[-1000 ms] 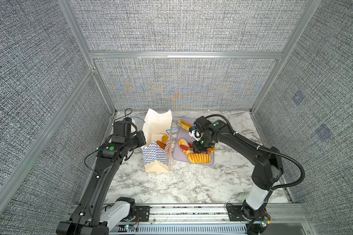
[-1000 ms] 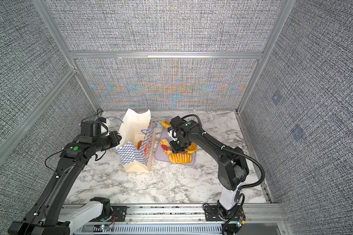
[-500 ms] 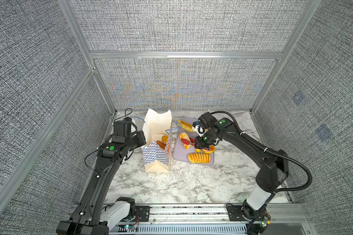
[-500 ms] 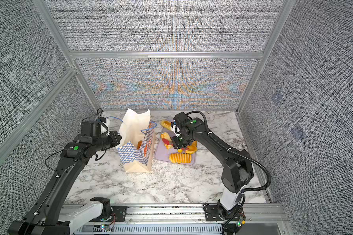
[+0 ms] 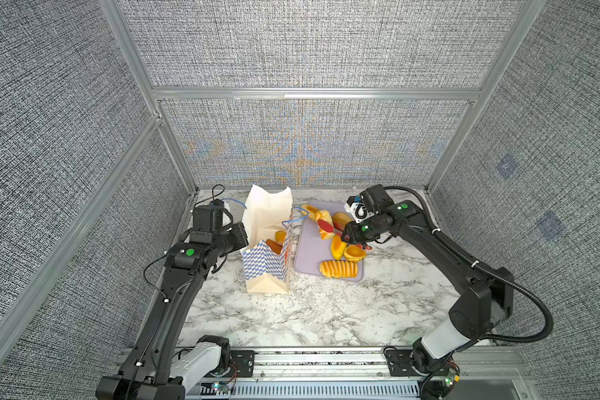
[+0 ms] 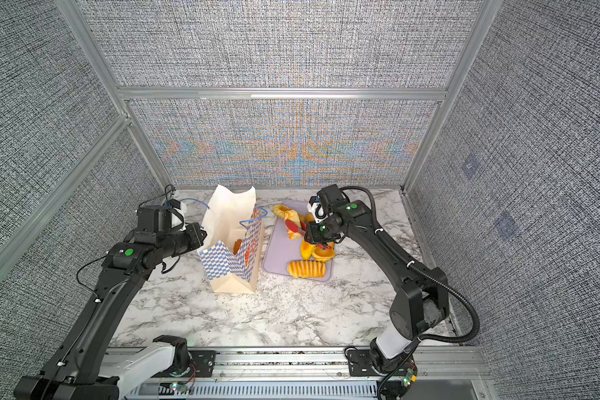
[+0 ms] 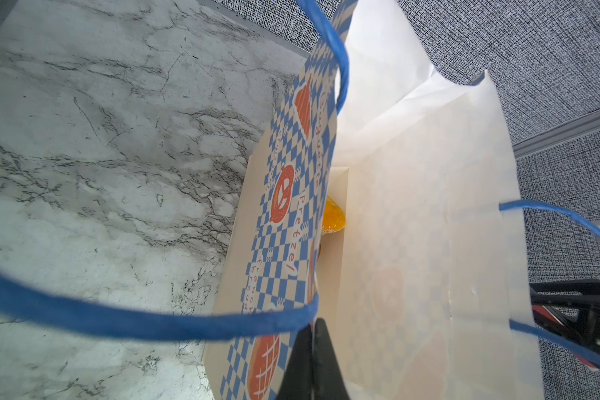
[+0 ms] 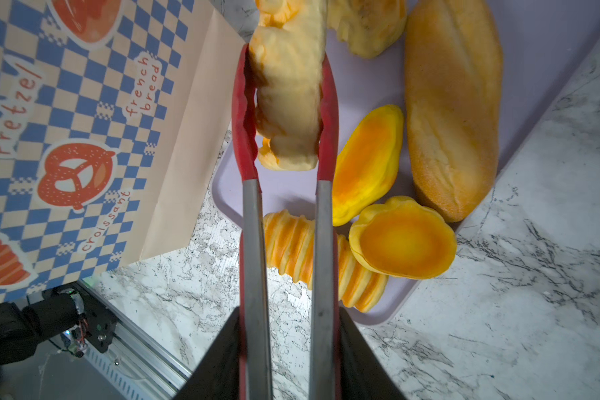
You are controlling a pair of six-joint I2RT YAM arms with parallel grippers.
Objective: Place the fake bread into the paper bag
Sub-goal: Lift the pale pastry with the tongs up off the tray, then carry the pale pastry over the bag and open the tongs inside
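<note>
The paper bag (image 5: 267, 273) (image 6: 229, 270) stands open left of the tray, with fake bread inside (image 5: 279, 237) (image 7: 333, 218). My left gripper (image 7: 311, 346) (image 5: 243, 239) is shut on the bag's checkered side wall near the rim. My right gripper (image 8: 288, 318) (image 5: 347, 232) is shut on red tongs (image 8: 253, 242). The tongs' tips clamp a pale twisted bread (image 8: 288, 97) (image 5: 321, 215) that seems lifted over the tray. On the tray lie a long loaf (image 8: 454, 114), an oval bun (image 8: 368, 162), a tart shell (image 8: 402, 239), a ribbed roll (image 5: 338, 269) and another twist (image 5: 309, 209).
The lavender tray (image 5: 309, 249) (image 6: 278, 256) lies flat on the marble table (image 5: 326, 311), just right of the bag. The bag's blue cord handles (image 7: 153, 322) loop in front of the left wrist camera. Mesh walls close in the back and both sides.
My right gripper has drawn back and to the right with the tongs. The tongs have narrowed on the pale twist and carried it up and back. The left arm and bag have stayed put.
</note>
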